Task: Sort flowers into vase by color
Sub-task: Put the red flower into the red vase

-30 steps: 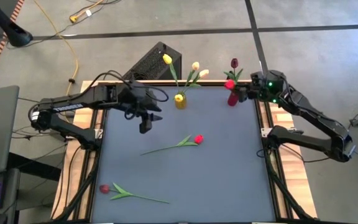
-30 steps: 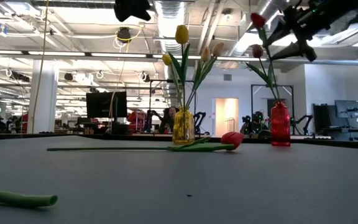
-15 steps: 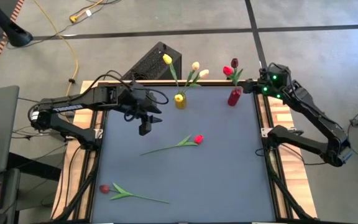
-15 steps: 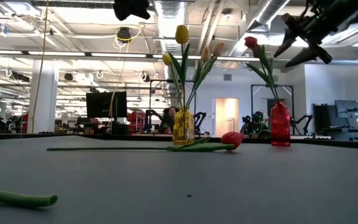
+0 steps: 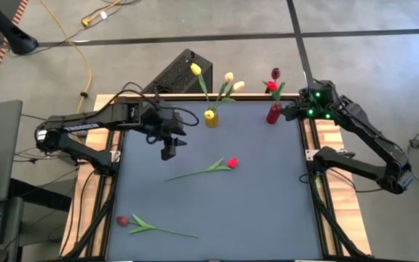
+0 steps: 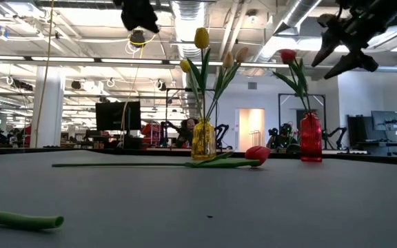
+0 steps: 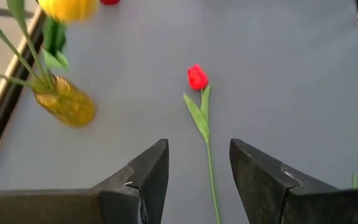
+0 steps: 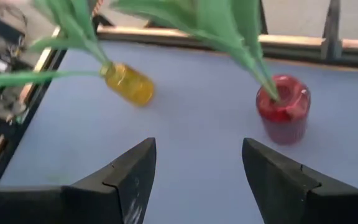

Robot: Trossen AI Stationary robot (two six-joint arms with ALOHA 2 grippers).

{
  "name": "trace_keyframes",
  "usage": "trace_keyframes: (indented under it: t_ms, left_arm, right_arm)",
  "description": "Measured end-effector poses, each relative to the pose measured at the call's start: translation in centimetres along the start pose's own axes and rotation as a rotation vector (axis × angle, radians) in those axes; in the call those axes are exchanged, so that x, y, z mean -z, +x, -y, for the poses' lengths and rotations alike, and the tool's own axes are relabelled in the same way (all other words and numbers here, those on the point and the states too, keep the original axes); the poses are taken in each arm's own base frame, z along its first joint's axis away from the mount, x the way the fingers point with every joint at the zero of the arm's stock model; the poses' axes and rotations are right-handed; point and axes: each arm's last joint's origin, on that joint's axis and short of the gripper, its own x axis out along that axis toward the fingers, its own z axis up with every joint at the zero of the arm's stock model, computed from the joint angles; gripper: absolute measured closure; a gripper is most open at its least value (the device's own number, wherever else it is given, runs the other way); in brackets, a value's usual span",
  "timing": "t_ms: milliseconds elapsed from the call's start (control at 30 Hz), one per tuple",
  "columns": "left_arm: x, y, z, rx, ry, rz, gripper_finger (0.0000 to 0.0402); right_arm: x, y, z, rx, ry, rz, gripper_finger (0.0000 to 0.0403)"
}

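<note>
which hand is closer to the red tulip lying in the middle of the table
Left. The left hand hovers part open, high above the table and to the side of the red tulip, whose stem runs toward it. The right hand is at the table's far edge beside the red vase, also part open and empty.

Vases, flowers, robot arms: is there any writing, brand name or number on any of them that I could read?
None can be read.
Left arm: pale marks along it, too small to read.
Yellow vase and red vase: no label shows.
Screens in the room behind: too far and blurred.
</note>
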Motion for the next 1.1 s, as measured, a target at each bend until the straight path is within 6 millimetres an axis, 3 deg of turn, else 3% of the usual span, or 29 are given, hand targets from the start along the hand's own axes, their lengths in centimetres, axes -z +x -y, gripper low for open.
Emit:
trace_keyframes:
  t_ms: [100, 333, 500, 700, 1100]
  left_arm:
    - [1.1, 1.5, -0.1, 0.002, -0.005, -0.037, 0.0244]
    - [5.6, 6.9, -0.2, 0.024, -0.027, -0.065, 0.0244]
    - [8.3, 9.3, 0.0, 0.027, -0.034, -0.042, 0.0244]
    - [10.9, 11.3, 0.5, 0.041, -0.001, 0.019, 0.0244]
    - [13.6, 12.9, 2.6, 0.011, 0.084, 0.182, 0.0244]
  right_arm:
    - [0.3, -0.6, -0.7, -0.015, -0.029, -0.046, 0.0138]
    - [1.0, -1.3, -3.0, -0.129, -0.087, -0.105, 0.0138]
    - [2.0, -1.3, -4.2, -0.190, -0.097, -0.158, 0.0138]
    - [2.6, -1.5, -5.6, -0.256, -0.131, -0.148, 0.0139]
    - [3.6, -1.7, -7.3, -0.349, -0.267, -0.161, 0.0139]
